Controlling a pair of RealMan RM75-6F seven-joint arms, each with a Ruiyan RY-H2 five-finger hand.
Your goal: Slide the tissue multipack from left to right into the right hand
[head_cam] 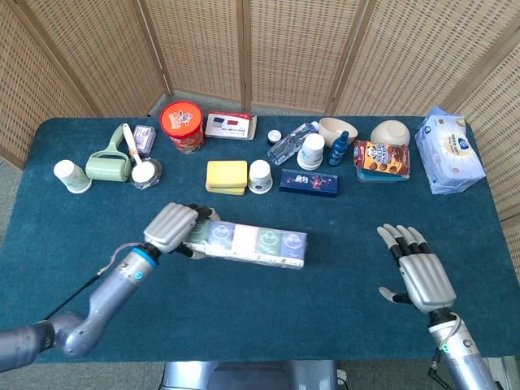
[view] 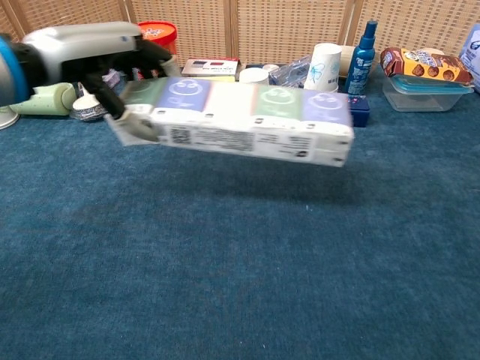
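The tissue multipack (head_cam: 256, 243) is a long white pack with pastel panels, lying left to right near the table's middle. My left hand (head_cam: 175, 227) grips its left end. In the chest view the tissue multipack (view: 240, 122) hangs clear above the blue cloth, with the left hand (view: 90, 56) at its left end. My right hand (head_cam: 416, 272) is open at the right front of the table, fingers spread, well apart from the pack's right end. The chest view does not show it.
Along the back stand a red tub (head_cam: 181, 124), a yellow sponge (head_cam: 226, 175), a paper cup (head_cam: 260, 176), a dark blue box (head_cam: 309, 181), a blue bottle (head_cam: 339, 149), a cookie pack (head_cam: 382, 158) and a tissue bag (head_cam: 448, 149). A lint roller (head_cam: 107, 165) lies back left.
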